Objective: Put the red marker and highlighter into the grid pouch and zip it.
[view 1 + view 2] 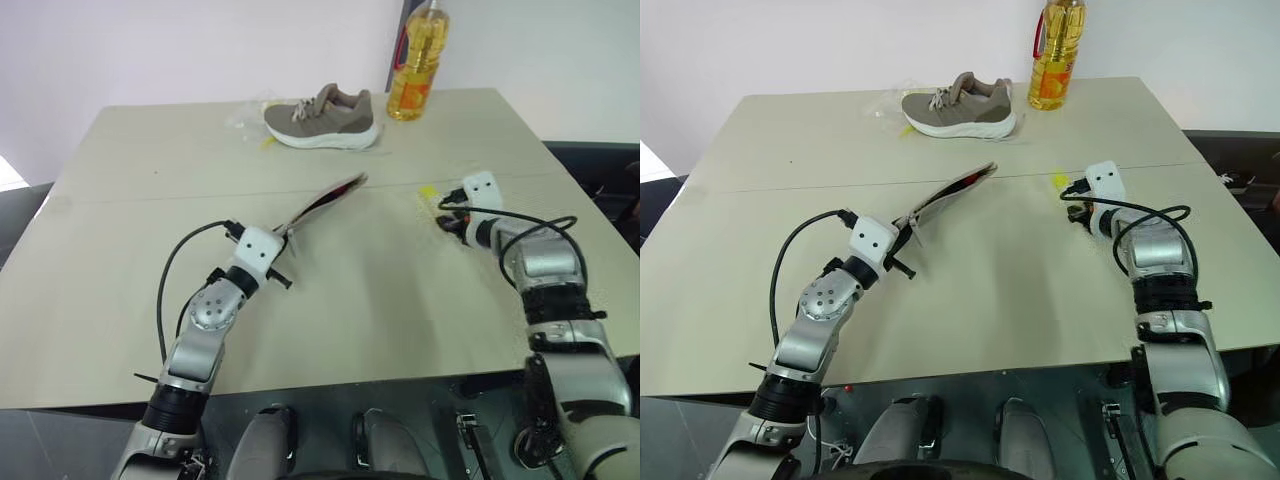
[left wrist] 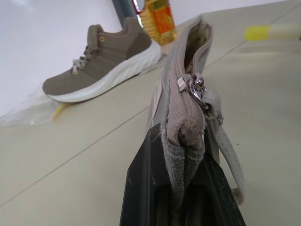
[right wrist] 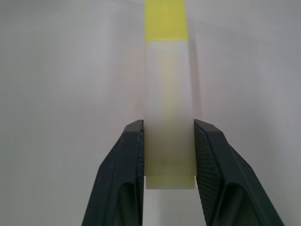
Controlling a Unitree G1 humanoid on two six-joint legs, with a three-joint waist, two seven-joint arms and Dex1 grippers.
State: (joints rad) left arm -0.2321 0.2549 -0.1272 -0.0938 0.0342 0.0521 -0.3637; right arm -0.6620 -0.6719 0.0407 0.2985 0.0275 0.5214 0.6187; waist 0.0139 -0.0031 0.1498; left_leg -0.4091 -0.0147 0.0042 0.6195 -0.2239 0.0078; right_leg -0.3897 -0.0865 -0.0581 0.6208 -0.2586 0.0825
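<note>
Beige table (image 1: 400, 330) — left end effector (image 2: 181, 197) clenched on grid pouch (image 2: 183, 94), raised; right end effector (image 3: 168, 155) angled down, grasping highlighter (image 3: 168, 94).

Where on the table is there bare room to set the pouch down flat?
The near half of the table, between the two arms, is bare and widest. The left side, beyond the left gripper, is bare too. It is crowded at the far edge around the shoe and oil bottle, and by the highlighter at the right gripper.
</note>
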